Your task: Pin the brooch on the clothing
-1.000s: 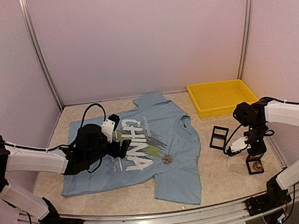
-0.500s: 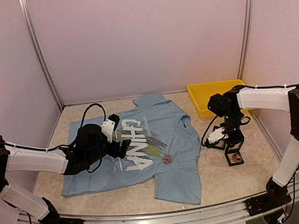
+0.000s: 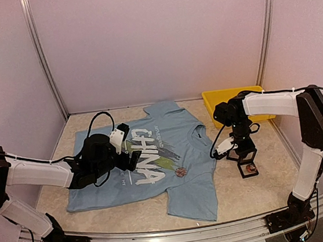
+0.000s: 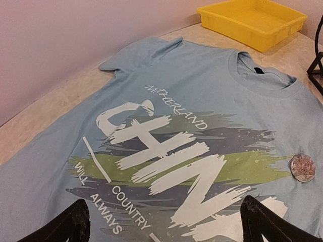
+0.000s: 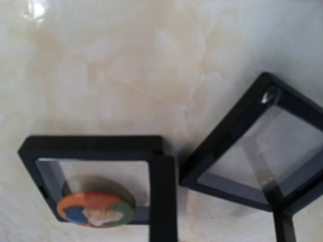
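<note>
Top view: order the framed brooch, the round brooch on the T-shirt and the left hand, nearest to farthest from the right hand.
1. The framed brooch: in the grip of the right hand, on the right side.
2. The round brooch: to the left, lying on the T-shirt beside its print.
3. The left hand: farthest left, open above the shirt's chest.

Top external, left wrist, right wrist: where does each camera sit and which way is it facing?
Top external: above, behind the robot, looking down on light blue CHINA T-shirt; both arms show.
Left wrist: low over the shirt, facing the yellow plastic tray; left gripper open at bottom.
Right wrist: facing down at two black square frames, one holding a multicoloured brooch; fingers unclear.
Shared: small round brooch, top and left.
</note>
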You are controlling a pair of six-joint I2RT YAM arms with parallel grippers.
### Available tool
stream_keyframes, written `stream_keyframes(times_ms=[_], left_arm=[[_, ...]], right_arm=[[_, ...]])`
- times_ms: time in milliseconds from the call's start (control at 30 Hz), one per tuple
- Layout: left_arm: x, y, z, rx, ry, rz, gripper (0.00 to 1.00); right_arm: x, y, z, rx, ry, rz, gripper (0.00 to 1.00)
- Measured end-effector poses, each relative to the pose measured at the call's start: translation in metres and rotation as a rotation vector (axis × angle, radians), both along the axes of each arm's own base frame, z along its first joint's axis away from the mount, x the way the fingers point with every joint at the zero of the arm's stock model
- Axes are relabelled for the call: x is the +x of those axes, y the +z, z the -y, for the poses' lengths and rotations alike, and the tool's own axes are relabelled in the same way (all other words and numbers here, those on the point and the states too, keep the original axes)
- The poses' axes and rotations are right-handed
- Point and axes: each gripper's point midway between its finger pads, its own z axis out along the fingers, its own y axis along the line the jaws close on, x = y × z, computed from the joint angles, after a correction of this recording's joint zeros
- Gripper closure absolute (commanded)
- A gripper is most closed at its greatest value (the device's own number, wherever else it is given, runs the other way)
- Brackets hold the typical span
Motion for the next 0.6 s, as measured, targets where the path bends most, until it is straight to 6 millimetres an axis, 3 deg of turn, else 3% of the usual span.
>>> stream_keyframes(times_ms=[167, 233, 433, 467, 500, 600], left_arm=[[0.0, 0.0, 0.0, 0.004, -0.001, 0.002, 0.01], [0.0, 0.0, 0.0, 0.005, -0.002, 0.003, 0.01], [0.0, 0.0, 0.0, 0.007, -0.003, 0.003, 0.01], [0.0, 0.0, 0.0, 0.007, -0.003, 0.003, 0.01], [0.0, 0.0, 0.0, 0.007, -0.004, 0.003, 0.01], [0.0, 0.0, 0.0, 0.008, -0.006, 0.004, 0.01]], right_arm=[[-0.007, 0.0, 0.004, -0.005, -0.01, -0.006, 0.95], [-0.01, 0.0, 0.005, -0.006, -0.014, -0.013, 0.88], [-0.011, -0.002, 0.006, -0.007, -0.031, -0.01, 0.34], [-0.01, -0.002, 0.006, -0.007, -0.037, -0.005, 0.07], [-0.01, -0.002, 0.005, -0.005, -0.037, -0.001, 0.01], [-0.004, 0.002, -0.002, 0.011, -0.033, 0.026, 0.01]])
